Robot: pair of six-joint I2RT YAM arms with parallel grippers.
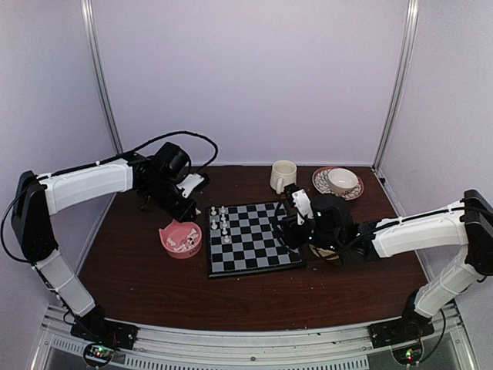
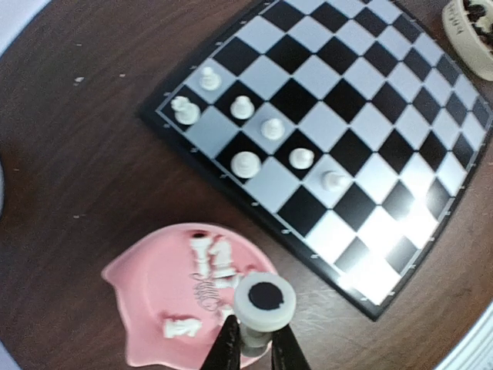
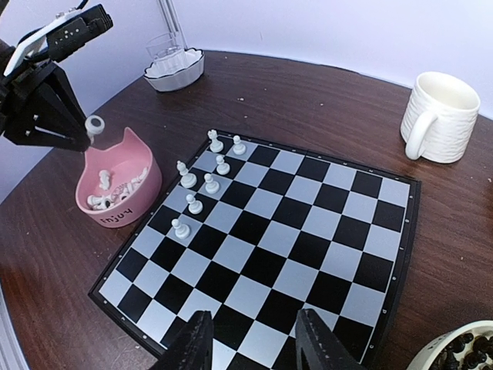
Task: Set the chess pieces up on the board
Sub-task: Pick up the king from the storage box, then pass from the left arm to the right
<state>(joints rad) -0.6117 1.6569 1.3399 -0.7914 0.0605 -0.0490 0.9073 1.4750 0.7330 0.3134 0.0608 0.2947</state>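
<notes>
Left claw: clamped on one white piece, held just above the pink bowl, which sits on the tabletop just beside the board's left edge. The piece's round, dark-felted base faces my wrist camera, so I judge it is not hanging base-down; check this before lowering, or it will tip on release. Several more white pieces lie loose in the bowl. The board: seven white pieces stand in its left columns, close together. Plan: lift clear of the bowl rim, cross over the board's edge, and come down on a free square from above so my fingers do not brush the standing neighbours. Lower until the base touches, then release slowly and rise straight up. Right claw: fingers apart, holding nothing, hovering over the board's near right edge, well apart from the white group; it should keep out of my path. Behind the board stands a white mug, and further right a bowl of black pieces.
</notes>
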